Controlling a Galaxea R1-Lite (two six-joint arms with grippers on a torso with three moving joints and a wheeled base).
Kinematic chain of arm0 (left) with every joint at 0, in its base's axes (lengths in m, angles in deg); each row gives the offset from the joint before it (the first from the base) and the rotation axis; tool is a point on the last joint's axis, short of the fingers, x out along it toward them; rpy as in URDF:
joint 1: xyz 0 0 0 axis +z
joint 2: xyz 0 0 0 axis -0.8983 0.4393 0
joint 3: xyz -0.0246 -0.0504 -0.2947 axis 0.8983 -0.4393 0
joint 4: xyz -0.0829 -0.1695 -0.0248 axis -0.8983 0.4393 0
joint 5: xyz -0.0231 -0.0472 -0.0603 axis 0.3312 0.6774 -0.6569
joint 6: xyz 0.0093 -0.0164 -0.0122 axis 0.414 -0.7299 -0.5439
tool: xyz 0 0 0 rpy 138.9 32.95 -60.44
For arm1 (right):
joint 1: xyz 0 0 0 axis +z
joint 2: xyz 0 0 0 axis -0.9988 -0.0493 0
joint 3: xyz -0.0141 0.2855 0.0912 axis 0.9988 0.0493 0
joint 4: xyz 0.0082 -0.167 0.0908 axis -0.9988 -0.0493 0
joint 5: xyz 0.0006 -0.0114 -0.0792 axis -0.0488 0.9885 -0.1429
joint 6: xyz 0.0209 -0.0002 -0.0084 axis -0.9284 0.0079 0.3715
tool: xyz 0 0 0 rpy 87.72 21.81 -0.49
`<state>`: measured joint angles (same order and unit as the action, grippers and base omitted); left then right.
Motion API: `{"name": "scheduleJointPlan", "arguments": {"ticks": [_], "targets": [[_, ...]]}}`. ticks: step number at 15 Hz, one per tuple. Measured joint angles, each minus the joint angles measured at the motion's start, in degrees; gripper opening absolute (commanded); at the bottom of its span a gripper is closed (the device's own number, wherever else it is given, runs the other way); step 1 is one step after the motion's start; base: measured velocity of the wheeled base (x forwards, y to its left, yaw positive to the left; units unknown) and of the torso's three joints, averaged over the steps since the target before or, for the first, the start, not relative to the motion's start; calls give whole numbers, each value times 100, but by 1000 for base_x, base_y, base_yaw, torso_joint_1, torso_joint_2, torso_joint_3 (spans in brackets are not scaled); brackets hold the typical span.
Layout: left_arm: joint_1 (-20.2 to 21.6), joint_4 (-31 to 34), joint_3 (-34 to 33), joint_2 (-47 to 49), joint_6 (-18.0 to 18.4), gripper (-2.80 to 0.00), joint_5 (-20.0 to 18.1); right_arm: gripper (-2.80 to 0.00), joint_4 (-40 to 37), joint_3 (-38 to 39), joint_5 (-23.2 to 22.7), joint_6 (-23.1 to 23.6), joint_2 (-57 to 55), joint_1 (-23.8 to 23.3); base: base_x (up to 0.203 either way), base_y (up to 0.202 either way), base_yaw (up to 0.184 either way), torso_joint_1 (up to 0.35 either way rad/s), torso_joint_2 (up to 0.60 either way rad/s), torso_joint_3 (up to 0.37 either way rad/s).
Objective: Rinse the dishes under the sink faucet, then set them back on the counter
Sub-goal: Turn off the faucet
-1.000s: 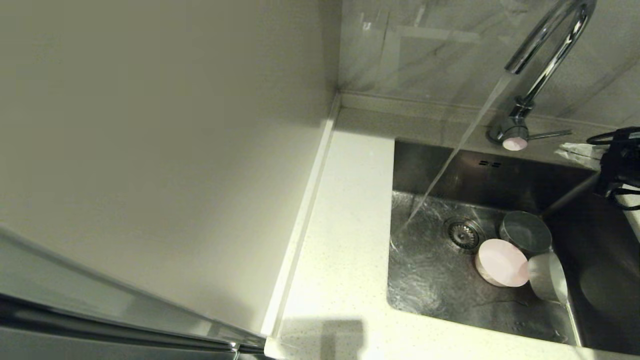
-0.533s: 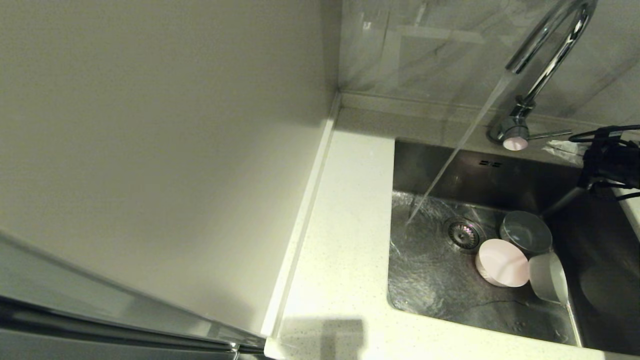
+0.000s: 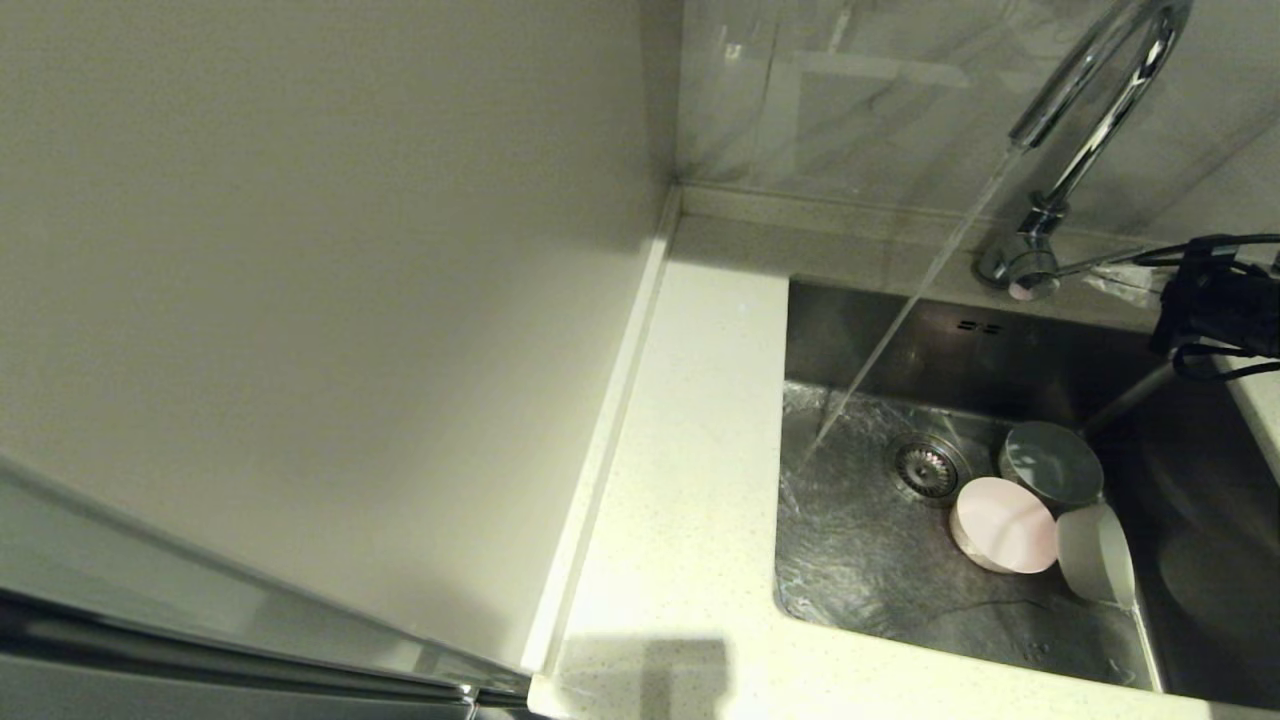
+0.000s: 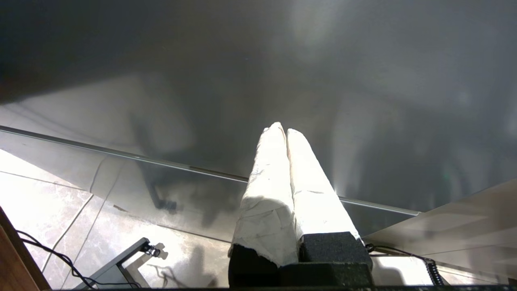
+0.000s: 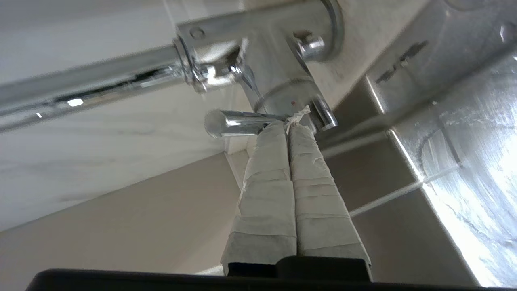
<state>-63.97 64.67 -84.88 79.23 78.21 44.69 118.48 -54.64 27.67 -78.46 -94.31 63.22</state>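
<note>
Water runs from the chrome faucet (image 3: 1090,90) into the steel sink (image 3: 860,570), landing left of the drain (image 3: 925,466). Three bowls sit together on the sink floor right of the drain: grey-blue (image 3: 1050,465), pink (image 3: 1003,525), and white (image 3: 1097,555) tipped on its side. My right gripper (image 3: 1122,280) is shut with nothing held; in the right wrist view its tips (image 5: 287,126) rest against the faucet's side lever (image 5: 238,122) by the faucet body (image 5: 282,76). My left gripper (image 4: 282,130) is shut and parked low, out of the head view.
The cream counter (image 3: 690,480) runs along the sink's left and front, bounded by a beige wall panel (image 3: 300,300) on the left and a marbled backsplash (image 3: 850,110) behind. A dark cabinet front (image 4: 242,72) faces the left gripper.
My right gripper has come in from the right edge to the faucet lever. The lever now tilts up a little and the water stream looks thinner. The bowls have not moved.
</note>
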Motion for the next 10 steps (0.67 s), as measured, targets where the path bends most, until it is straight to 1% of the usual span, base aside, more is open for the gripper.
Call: {"name": "scheduleJointPlan", "arguments": {"ticks": [5,8,10], "targets": [[0,0,0,0,2,-280,0,-280,-30,-176,14,-56,-39,11,0,0,0,0,0,0],[2,0,0,0,1,-280,0,-280,11,215,-8,-7,165,-76,0,0,0,0,0,0],[2,0,0,0,8,-280,0,-280,7,745,-209,144,524,-228,0,0,0,0,0,0]]}}
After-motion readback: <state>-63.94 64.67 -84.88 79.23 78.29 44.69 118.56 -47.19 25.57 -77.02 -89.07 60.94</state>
